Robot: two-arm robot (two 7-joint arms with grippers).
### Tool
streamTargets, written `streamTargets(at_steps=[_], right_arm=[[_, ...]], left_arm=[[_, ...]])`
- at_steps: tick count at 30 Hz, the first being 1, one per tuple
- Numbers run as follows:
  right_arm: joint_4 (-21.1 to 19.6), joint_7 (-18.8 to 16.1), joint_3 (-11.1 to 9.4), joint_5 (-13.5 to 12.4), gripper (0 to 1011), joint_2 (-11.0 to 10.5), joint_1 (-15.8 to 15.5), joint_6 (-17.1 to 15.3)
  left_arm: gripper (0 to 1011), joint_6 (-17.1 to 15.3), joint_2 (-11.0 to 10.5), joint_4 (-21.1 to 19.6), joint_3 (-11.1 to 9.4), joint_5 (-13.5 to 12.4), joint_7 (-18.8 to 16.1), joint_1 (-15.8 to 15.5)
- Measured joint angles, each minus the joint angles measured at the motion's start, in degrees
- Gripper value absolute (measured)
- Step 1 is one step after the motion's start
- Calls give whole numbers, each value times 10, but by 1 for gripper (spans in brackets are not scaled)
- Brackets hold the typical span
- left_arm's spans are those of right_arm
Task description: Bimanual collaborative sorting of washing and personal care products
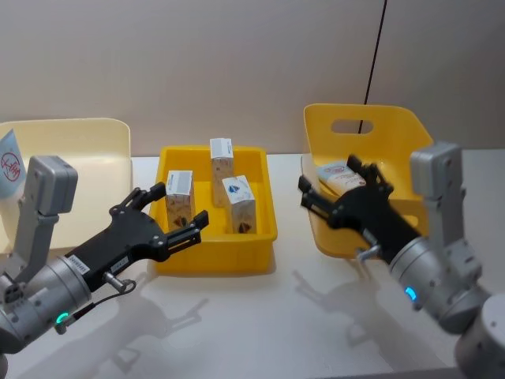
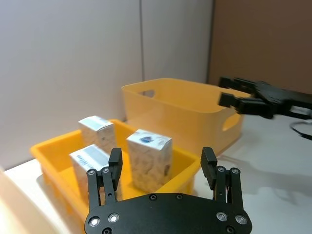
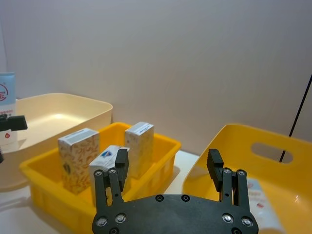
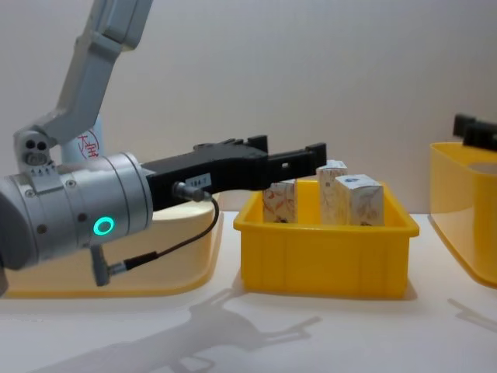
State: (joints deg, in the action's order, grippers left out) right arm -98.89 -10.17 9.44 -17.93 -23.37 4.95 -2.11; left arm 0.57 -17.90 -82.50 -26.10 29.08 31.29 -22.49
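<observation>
A: Fingers of the left gripper?
B: Spread wide, gripping nothing. In the left wrist view the cartons stand beyond the fingertips, with no contact.

A: Its position?
B: It hovers at the left front part of the shallow yellow bin and points toward the bin's middle. In the chest view it sits about level with the carton tops.

A: What's in that bin?
B: Three white cartons with orange-red patterning, all upright. The left carton is nearest the left gripper. The rear carton stands toward the back wall. The blue-marked carton is right of centre, close beside the rear one.

A: The right gripper?
B: Fingers parted too, and empty. It hangs over the near left rim of the tall yellow bin, which stands just to the right of the shallow one.

A: Anything under it?
B: A white tube lies inside the tall bin. The right wrist view shows it down on the bin floor, not between the fingers.

A: Any other tubes?
B: A second tube stands upright at the far left side of the cream bin, behind the left arm. All three bins sit on the white table.
</observation>
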Motion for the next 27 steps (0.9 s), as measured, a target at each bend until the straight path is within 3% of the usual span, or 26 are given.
streamTargets(at_steps=[11, 12, 27], right_arm=[[-19, 50, 28, 11, 1001, 32, -46, 1], [-21, 59, 32, 13, 1001, 37, -53, 2], [-23, 63, 35, 15, 1001, 40, -58, 2]], left_arm=[[1003, -3, -10, -26, 0, -43, -75, 21], [1003, -4, -13, -34, 0, -55, -96, 28], [1003, -10, -28, -74, 1, -121, -212, 61]])
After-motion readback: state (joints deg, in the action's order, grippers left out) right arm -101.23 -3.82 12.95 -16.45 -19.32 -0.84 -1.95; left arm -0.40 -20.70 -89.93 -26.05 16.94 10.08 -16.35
